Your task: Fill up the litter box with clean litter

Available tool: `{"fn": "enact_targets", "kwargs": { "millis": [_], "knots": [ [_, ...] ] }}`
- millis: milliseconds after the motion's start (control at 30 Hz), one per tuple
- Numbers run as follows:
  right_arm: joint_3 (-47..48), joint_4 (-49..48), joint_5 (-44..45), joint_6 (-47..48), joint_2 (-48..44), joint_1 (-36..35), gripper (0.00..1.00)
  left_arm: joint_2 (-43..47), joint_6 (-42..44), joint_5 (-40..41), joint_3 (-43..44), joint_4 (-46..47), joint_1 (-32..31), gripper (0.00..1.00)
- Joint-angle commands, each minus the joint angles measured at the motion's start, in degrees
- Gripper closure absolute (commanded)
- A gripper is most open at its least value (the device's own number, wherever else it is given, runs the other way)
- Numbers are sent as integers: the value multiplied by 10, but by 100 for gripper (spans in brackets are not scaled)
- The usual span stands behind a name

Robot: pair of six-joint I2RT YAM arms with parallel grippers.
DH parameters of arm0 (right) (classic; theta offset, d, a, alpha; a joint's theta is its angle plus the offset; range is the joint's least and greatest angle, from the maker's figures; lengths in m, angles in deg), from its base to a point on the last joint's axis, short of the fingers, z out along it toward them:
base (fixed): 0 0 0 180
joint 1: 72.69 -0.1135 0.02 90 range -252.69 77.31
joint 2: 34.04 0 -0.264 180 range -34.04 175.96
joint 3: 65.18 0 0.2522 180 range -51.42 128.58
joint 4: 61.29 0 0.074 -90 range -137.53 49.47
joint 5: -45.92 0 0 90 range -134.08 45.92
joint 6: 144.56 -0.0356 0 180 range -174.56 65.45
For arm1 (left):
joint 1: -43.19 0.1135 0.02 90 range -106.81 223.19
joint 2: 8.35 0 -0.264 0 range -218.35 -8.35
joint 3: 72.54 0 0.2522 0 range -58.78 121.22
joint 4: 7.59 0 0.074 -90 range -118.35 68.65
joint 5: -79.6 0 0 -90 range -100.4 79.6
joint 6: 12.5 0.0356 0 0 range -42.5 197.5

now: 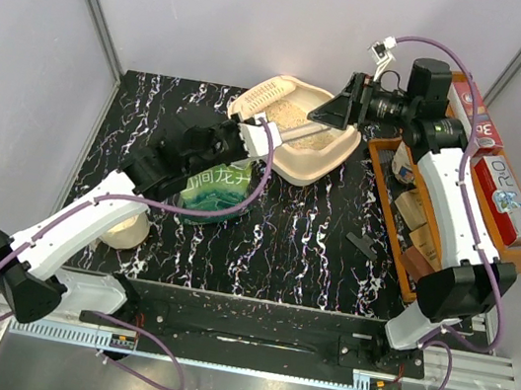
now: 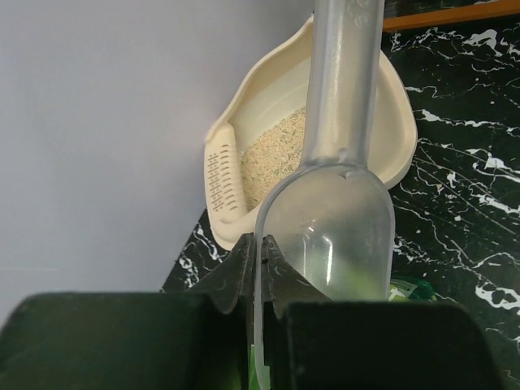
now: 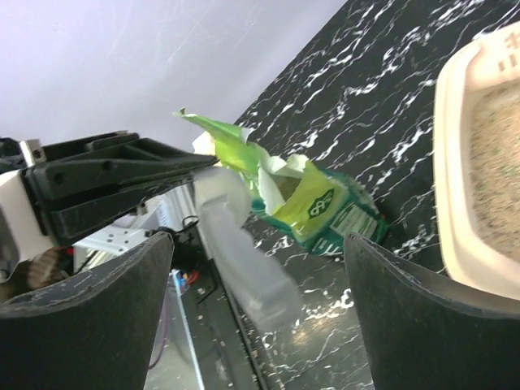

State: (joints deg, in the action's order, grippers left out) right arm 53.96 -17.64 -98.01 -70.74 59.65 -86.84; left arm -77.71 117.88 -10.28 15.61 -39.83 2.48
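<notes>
Now left pincer (image 2: 258, 268) clamps empty scoop (image 2: 333, 236) beside green bag (image 1: 217, 186); right pincer (image 3: 258, 244) gapes wide, empty. Dig deep, lift level, tip over litter box (image 1: 342, 159).

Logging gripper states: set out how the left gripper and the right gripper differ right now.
The left gripper is shut on the clear scoop; the right gripper is open and holds nothing. The left gripper hangs by the green bag, while the right gripper hangs at the far rim of the litter box. Both are black two-finger grippers close to the box.
</notes>
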Motion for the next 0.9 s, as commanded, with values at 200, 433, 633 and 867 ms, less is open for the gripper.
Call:
{"fn": "enact_targets", "kwargs": {
  "millis": [200, 433, 633, 867],
  "knots": [
    [-33, -48, -62, -75, -13, -4, 21, -25, -99, -20, 11, 54, 13, 100],
    [-43, -48, -53, -71, -11, -9, 31, -71, -142, -35, 45, 53, 13, 100],
    [-48, -48, -51, -61, -16, -15, 40, -93, -178, -36, 61, 49, 14, 100],
    [-62, -36, -37, -47, -21, -15, 41, -98, -189, -35, 61, 58, 16, 100]
  ]
}}
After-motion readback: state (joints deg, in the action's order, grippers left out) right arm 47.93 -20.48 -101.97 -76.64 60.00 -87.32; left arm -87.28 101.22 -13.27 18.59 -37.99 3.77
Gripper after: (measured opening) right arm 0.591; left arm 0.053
